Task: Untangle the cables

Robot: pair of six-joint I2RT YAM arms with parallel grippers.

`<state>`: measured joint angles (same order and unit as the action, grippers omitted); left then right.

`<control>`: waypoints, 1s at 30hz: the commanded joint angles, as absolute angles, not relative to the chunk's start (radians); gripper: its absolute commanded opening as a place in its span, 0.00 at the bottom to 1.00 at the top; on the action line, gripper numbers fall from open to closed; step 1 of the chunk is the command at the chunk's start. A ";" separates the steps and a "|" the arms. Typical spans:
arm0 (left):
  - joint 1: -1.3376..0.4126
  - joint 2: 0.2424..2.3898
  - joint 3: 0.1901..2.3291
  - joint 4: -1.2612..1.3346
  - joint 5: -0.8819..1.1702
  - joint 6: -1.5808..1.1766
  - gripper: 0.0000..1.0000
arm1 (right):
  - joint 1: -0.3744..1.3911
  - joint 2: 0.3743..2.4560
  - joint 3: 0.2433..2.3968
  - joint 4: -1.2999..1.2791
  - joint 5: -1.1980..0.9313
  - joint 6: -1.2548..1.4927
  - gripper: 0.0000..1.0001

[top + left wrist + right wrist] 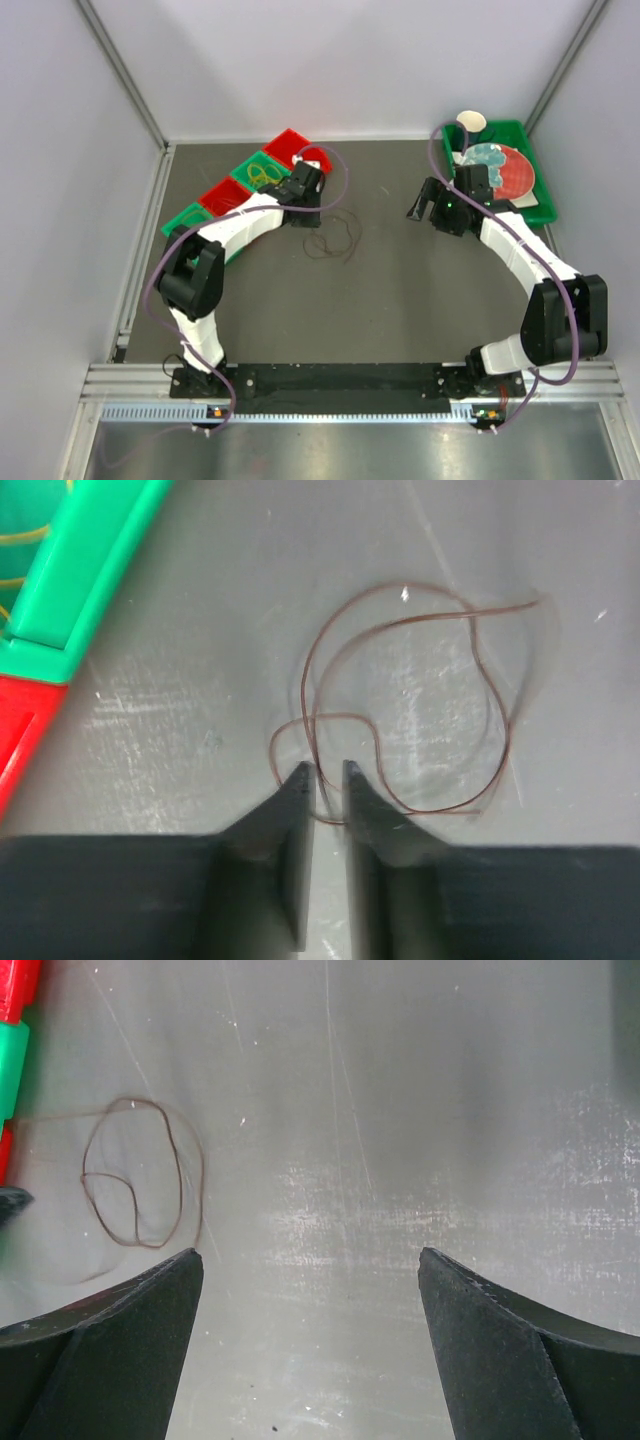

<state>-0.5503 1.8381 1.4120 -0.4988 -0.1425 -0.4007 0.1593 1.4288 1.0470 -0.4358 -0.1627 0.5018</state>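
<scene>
A thin dark brown cable (338,240) lies in loose overlapping loops on the grey table, just right of my left gripper (312,212). In the left wrist view the cable (508,742) curls ahead of the fingers, and one strand shows between the tips of my left gripper (325,770), whose jaws are a narrow gap apart, above it. My right gripper (422,205) is wide open and empty, well right of the cable. In the right wrist view the cable (135,1101) lies far left of that gripper (310,1252). A yellow cable (262,176) is coiled in a green bin.
A row of red and green bins (235,185) runs diagonally at the back left; its edge shows in the left wrist view (90,570). A green tray (540,205) with plates and a white cup stands at the back right. White walls enclose the table.
</scene>
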 commanded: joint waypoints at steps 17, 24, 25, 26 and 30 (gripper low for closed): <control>-0.741 1.917 1.436 -0.538 -0.187 -0.124 0.79 | 0.176 1.428 1.055 -0.408 -0.170 0.512 0.88; -0.805 1.986 1.454 -0.528 -0.299 -0.058 0.80 | 0.186 1.434 1.060 -0.407 -0.170 0.512 0.88; -0.805 1.993 1.462 -0.525 -0.320 -0.058 0.78 | 0.184 1.434 1.060 -0.405 -0.169 0.512 0.88; -0.805 1.999 1.465 -0.522 -0.351 -0.061 0.77 | 0.184 1.436 1.060 -0.406 -0.169 0.511 0.88; -0.805 2.016 1.479 -0.483 -0.385 -0.040 0.70 | 0.187 1.439 1.058 -0.402 -0.169 0.512 0.88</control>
<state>-0.8078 2.0060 1.4288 -0.5304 -0.2989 -0.0761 0.1761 1.4342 1.0470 -0.4351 -0.1631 0.5026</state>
